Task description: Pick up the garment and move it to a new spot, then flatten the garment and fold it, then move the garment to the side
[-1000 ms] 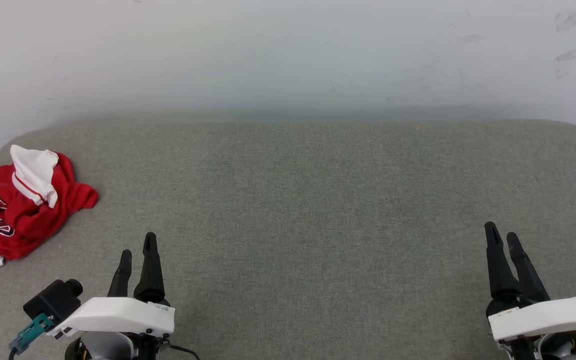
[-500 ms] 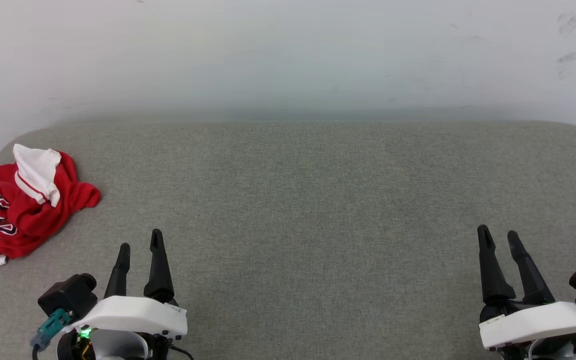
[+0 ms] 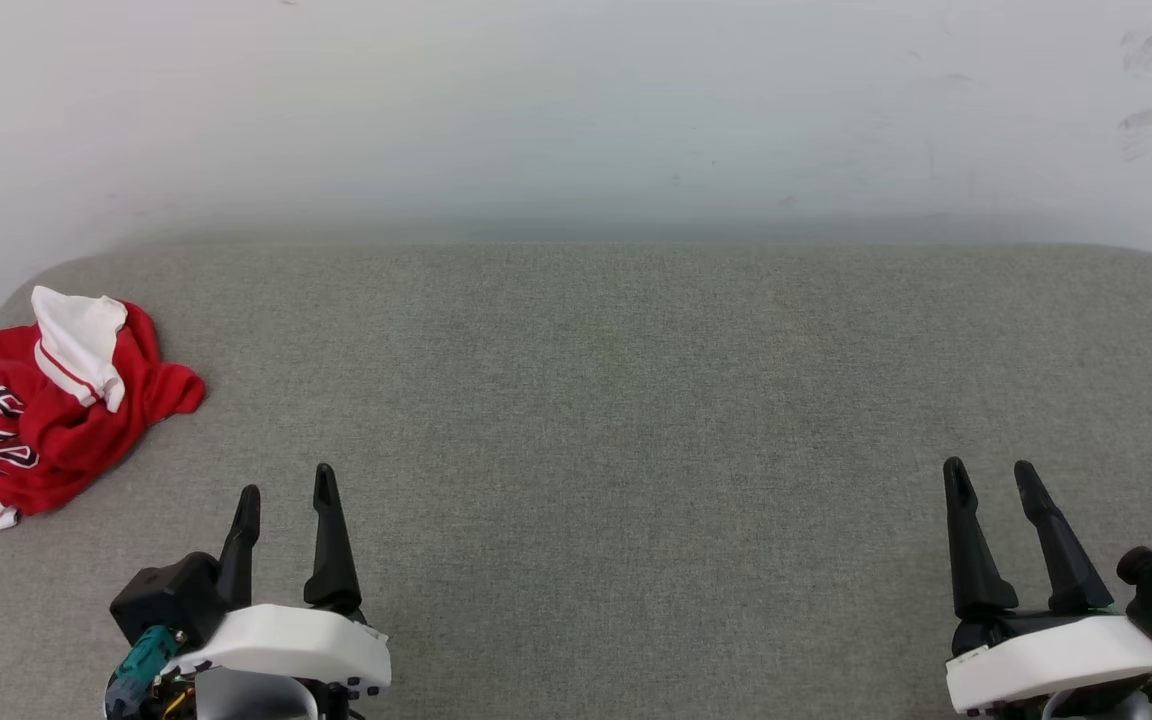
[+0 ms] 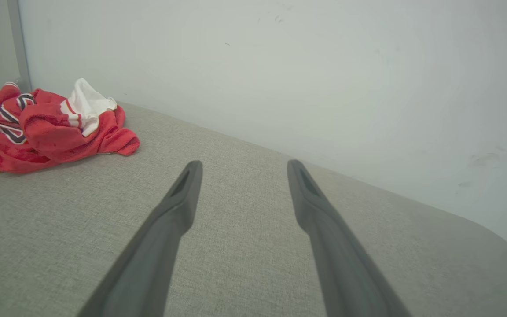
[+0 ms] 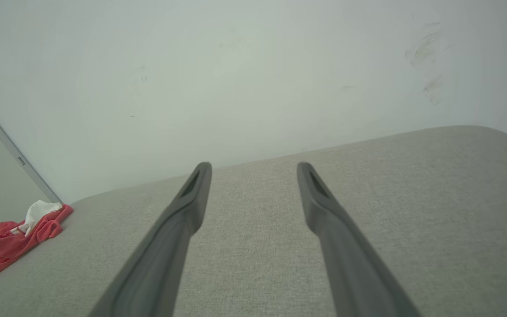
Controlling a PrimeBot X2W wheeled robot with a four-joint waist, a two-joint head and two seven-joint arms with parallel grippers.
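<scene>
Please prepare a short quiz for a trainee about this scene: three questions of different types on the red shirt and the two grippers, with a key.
1. Fill in the missing word: the left gripper and the right gripper both stand ____ and hold nothing.
2. Choose one: where on the grey surface does the garment lie? A) at the robot's left end; B) in the middle; C) at the robot's right end.
3. True or false: the garment is folded flat.

Key: 1 open; 2 A; 3 false, it lies crumpled in a heap.
</scene>
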